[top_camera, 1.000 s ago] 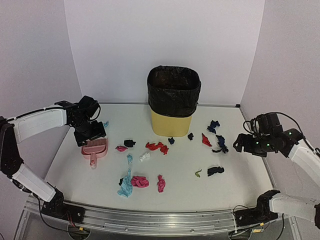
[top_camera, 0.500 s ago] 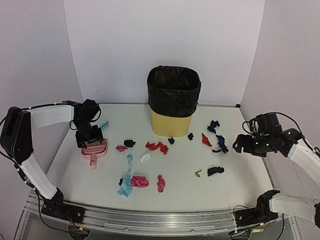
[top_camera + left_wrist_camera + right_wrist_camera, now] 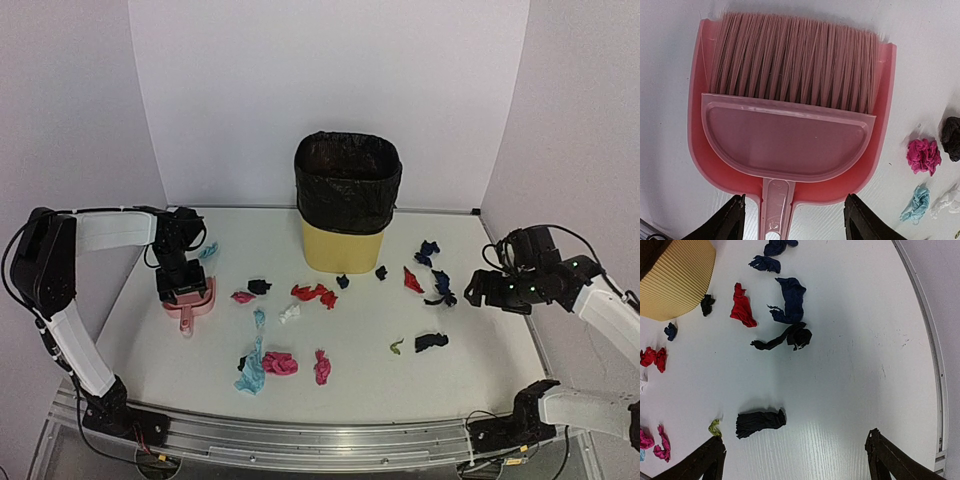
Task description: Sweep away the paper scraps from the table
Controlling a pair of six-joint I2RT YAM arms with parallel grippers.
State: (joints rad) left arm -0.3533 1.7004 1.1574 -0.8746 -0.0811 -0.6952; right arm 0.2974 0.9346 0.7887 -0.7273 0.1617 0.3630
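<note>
So the left arm (image 3: 105,228) folded right in over the last second, its elbow swinging into the overhead view from the left; the left gripper (image 3: 183,290) slid toward the near edge and dropped low over the pink dustpan (image 3: 204,300). It hides more of the pan now.

This looks like a robotics lab test cell. A bare white table (image 3: 350,385) is boxed in by plain white panels (image 3: 330,80) at nine, twelve and three o'clock. A left arm (image 3: 100,232) and a right arm (image 3: 610,310) are mounted at a metal rail (image 3: 320,445) at six. Coloured paper scraps (image 3: 280,363) and a lined bin (image 3: 345,215) at twelve look like staged props.
</note>
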